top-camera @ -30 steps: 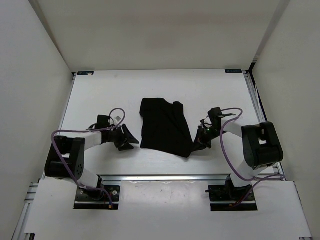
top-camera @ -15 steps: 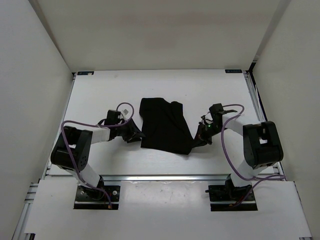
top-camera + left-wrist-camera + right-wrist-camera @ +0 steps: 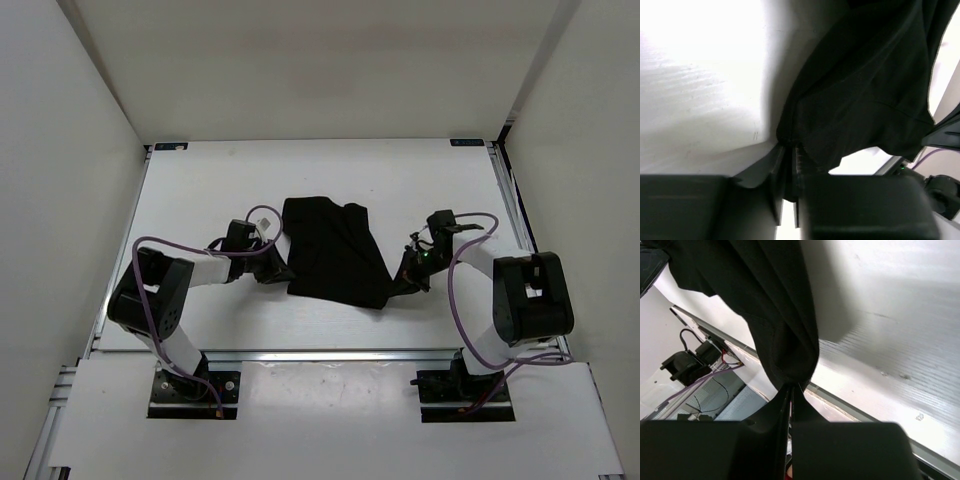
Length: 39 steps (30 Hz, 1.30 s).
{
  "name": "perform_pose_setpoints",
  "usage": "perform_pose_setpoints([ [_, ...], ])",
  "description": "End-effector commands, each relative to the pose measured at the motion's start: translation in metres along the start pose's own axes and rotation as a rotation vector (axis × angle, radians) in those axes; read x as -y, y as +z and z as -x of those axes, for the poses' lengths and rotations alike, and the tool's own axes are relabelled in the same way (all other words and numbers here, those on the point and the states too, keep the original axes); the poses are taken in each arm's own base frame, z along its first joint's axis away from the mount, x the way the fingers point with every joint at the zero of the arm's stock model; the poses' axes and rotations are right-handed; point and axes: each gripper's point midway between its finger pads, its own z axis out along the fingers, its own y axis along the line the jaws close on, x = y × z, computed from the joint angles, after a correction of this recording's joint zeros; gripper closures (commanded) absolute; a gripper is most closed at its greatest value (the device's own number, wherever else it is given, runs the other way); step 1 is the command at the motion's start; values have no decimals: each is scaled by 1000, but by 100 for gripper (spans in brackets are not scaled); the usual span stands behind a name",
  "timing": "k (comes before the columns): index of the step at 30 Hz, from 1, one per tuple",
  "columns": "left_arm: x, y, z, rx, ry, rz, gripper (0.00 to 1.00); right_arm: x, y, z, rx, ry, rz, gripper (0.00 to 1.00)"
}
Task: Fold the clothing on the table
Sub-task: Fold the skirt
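Now, left jaws: drawn nearly together on the near-left edge of the garment point(image 3: 335, 250). The wrist view shows a fold of cloth running into the thin gap between them, so I judge it pinched.
left arm point(image 3: 215, 268): reaches in low from the left, its tip touching the cloth's left side.
garment: lies in the middle of the tabletop point(image 3: 200, 190), between the two arms. Its long axis runs far to near and slants rightward at the near end.
right jaws: closed tight on the near-right corner, with cloth rising straight out of them in the wrist view.
right arm point(image 3: 470, 255): comes in from the right, as close to the cloth as the other.
key relation: both grips sit on the near edge and the bulk of the cloth lies beyond them, so the fold likely carries that edge toward the far side.
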Motion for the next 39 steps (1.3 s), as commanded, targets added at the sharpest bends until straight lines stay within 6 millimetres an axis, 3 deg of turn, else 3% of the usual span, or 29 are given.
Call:
perform_pose_setpoints([
  [1, -49, 9, -27, -53, 17, 183, 82, -1, -8, -4, 19, 9, 14, 100],
  [3, -49, 15, -28, -81, 26, 187, 100, -3, -13, -1, 37, 3, 23, 100],
  [4, -47, 14, -30, -93, 24, 180, 100, -2, -13, -1, 38, 2, 21, 100],
  [6, -31, 7, -15, -71, 21, 135, 100, -2, -15, 0, 48, 9, 25, 100],
  [8, -8, -10, 10, -9, 50, 88, 100, 1, -14, 0, 50, 29, 28, 100],
  [11, 9, -37, 39, 23, 88, 71, 100, 12, -11, 2, 53, 60, 4, 100],
  [13, 13, -48, 45, 19, 95, 61, 100, 15, -9, 4, 58, 62, -4, 100],
  [16, 17, -61, 40, -14, 89, 24, 100, 7, -13, 10, 74, 40, 23, 100],
  [19, 34, -74, 37, -11, 90, -43, 100, -12, -22, 17, 119, -23, 74, 100],
  [22, 65, -85, 43, 2, 121, -142, 100, -42, -40, 33, 200, -116, 103, 100],
  [25, 97, -94, 76, 61, 168, -202, 100, -70, -63, 61, 267, -155, 126, 100],
  [26, 95, -90, 83, 60, 157, -197, 100, -81, -73, 76, 294, -172, 118, 100],
  [27, 109, -92, 100, 86, 172, -222, 100, -96, -87, 88, 332, -218, 107, 100],
  [28, 120, -98, 119, 129, 191, -232, 100, -97, -86, 97, 332, -222, 81, 100],
  [29, 120, -95, 131, 140, 186, -222, 100, -112, -97, 117, 390, -273, 33, 100],
  [31, 154, -111, 172, 220, 255, -254, 100, -150, -131, 149, 521, -399, -23, 100],
  [32, 166, -116, 190, 249, 282, -272, 100, -141, -130, 158, 529, -381, -102, 100],
  [33, 168, -118, 199, 259, 282, -284, 100, -158, -146, 170, 598, -422, -131, 100],
  [34, 184, -130, 210, 296, 307, -323, 100, -170, -166, 179, 668, -454, -151, 100],
  [37, 200, -152, 229, 349, 331, -372, 100, -188, -189, 191, 780, -492, -168, 100],
  [39, 204, -163, 225, 345, 331, -408, 100, -197, -202, 188, 843, -506, -148, 100],
])
